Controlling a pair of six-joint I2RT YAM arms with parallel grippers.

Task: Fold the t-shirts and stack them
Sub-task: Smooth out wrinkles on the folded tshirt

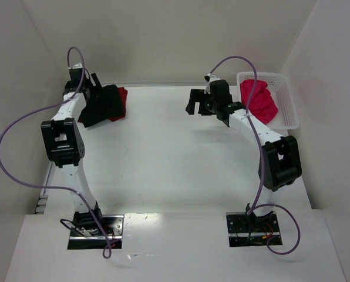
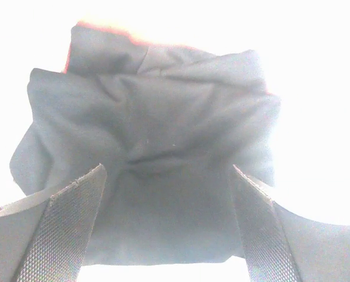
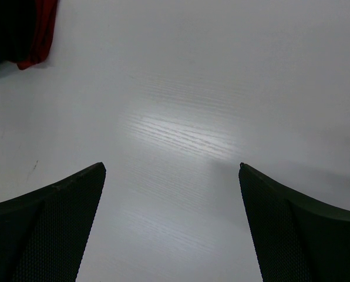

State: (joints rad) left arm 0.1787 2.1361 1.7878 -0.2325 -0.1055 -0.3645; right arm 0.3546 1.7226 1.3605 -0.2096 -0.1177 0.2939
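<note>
Black cloth t-shirt (image 1: 107,104): bunched in creased folds at the far left of the white counter (image 1: 163,158); it fills most of the left wrist view.
Dark red cloth t-shirt (image 1: 122,95): lies under the black one and touches it; only a strip shows past the black cloth's edge.
Pink-red cloth t-shirt (image 1: 260,101): crumpled inside the white plastic mesh basket (image 1: 289,106) at the far right of the counter, well apart from the other two shirts.
Left tool (image 2: 169,170): jaws spread wide with nothing clamped, its fingers (image 2: 75,223) set to either side over the black t-shirt; whether they touch the cloth cannot be told.
Right tool (image 3: 172,167): jaws spread wide and holding nothing, its fingers (image 3: 292,235) above bare counter, between the two-shirt pile and the basket.
Right wrist view: a corner of the black and dark red cloth shows at the upper left.
</note>
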